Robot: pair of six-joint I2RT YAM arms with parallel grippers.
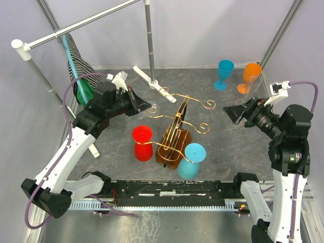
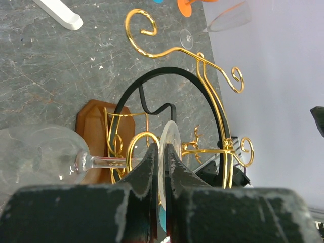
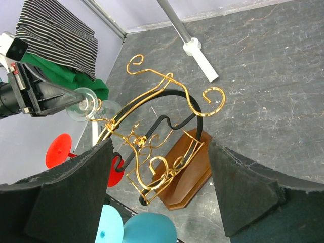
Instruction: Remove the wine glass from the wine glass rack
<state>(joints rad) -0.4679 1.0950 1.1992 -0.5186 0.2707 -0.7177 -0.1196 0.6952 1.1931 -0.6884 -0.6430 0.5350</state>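
From above, the left arm stretched elbow-bent toward the left of the wine glass rack [image 1: 178, 132], with the left gripper [image 1: 146, 107] at the clear wine glass [image 1: 153, 108]. The right gripper [image 1: 232, 112] hung to the rack's right.

In the left wrist view, dark fingers [image 2: 144, 172] pinched the glass's thin disc foot, its stem vertical beside the rack's wooden base [image 2: 91, 126].

In the right wrist view, the right gripper's black pads [image 3: 71, 197] gaped wide before the rack's gold wire scrolls.

The clear glass [image 2: 45, 157] hangs upside down, its foot pinched in the left claw [image 2: 162, 153], stem across a gold curl of the rack [image 1: 178, 124], which stands upright on its brown base [image 1: 174, 146].
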